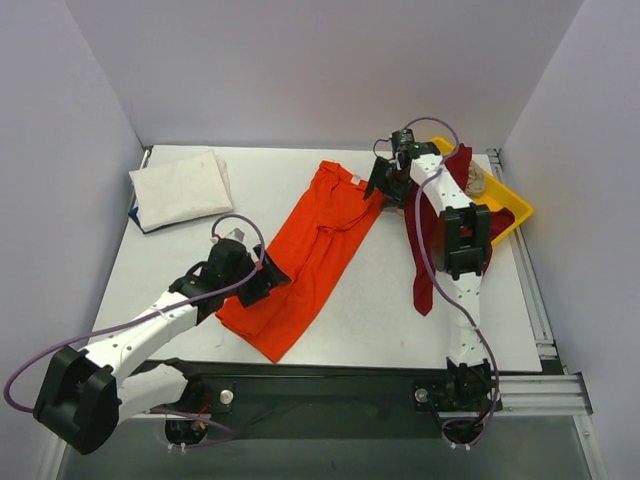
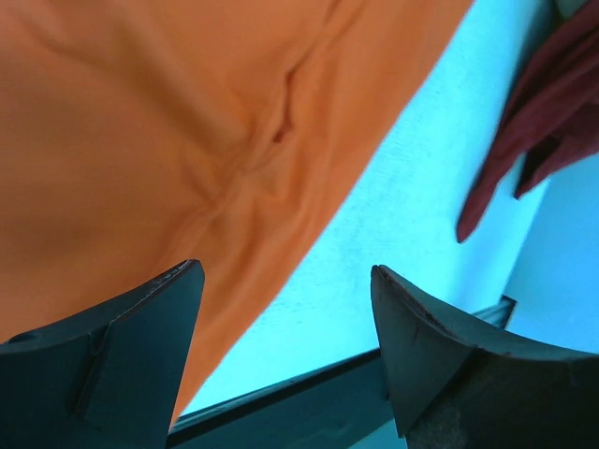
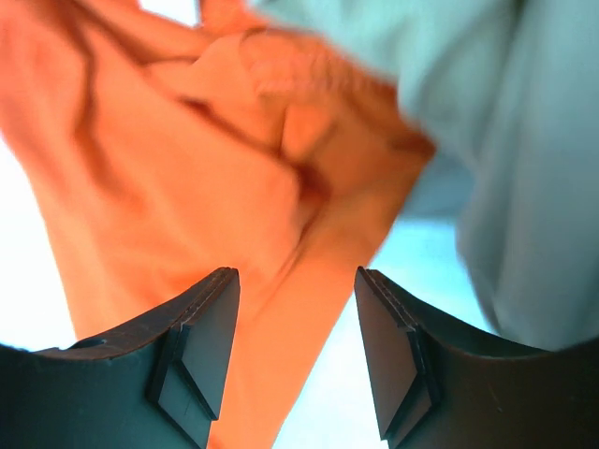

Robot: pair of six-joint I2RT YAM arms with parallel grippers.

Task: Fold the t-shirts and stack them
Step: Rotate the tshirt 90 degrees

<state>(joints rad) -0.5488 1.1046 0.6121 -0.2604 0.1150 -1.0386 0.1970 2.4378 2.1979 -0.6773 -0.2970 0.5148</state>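
Note:
The bright orange t-shirt (image 1: 315, 252) lies folded lengthwise in a long strip across the table's middle. My left gripper (image 1: 262, 272) is open at its near left edge; the left wrist view shows the orange cloth (image 2: 168, 131) beyond the fingers. My right gripper (image 1: 385, 185) is open over the shirt's far right corner; the cloth (image 3: 187, 187) fills the right wrist view. A white/cream t-shirt (image 1: 180, 188) lies folded at the far left. A dark red t-shirt (image 1: 430, 240) hangs out of the yellow tray under my right arm. A bit of beige cloth (image 1: 476, 180) shows in the tray.
The yellow plastic tray (image 1: 510, 205) stands at the far right by the table edge. A dark blue edge (image 1: 135, 215) peeks out under the white shirt. White walls close in the table on three sides.

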